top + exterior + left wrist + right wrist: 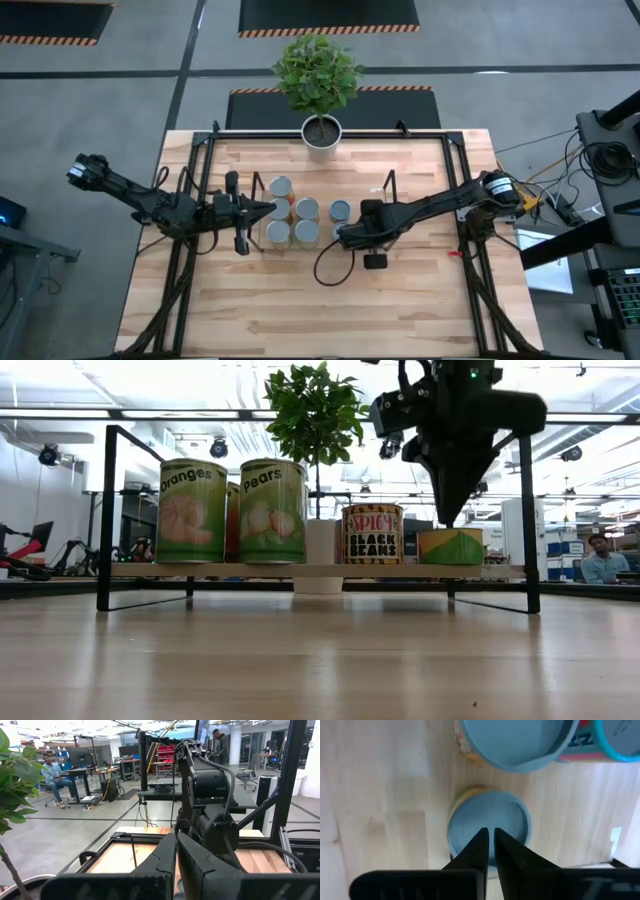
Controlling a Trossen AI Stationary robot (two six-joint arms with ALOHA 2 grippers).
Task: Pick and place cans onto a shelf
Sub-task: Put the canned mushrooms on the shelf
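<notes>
The shelf [320, 571] stands mid-table with several cans on its wood board: Oranges [191, 510], Pears [272, 510], Spicy Black Beans [372, 533] and a short green-and-orange can [450, 546]. From above their round tops [306, 208] show in three rows. My right gripper [453, 520] points down, shut with nothing between its fingers, close over the short can's lid [487, 817]. My left gripper [268, 210] is shut and level at the shelf's left end; past its fingers [176, 845] the left wrist view shows the right arm. My right gripper stands with its shut fingertips [482, 837] right over the short can's lid, pointing down from above. Whether the tips touch the lid, I cannot tell. The can stands upright on the shelf board.
A white plant pot [322, 135] with a leafy plant stands at the table's far edge, behind the shelf. A black frame [190, 200] borders the table on both sides. Bare wood [320, 310] lies between the shelf and the near edge. One person sits and another stands in the room beyond.
</notes>
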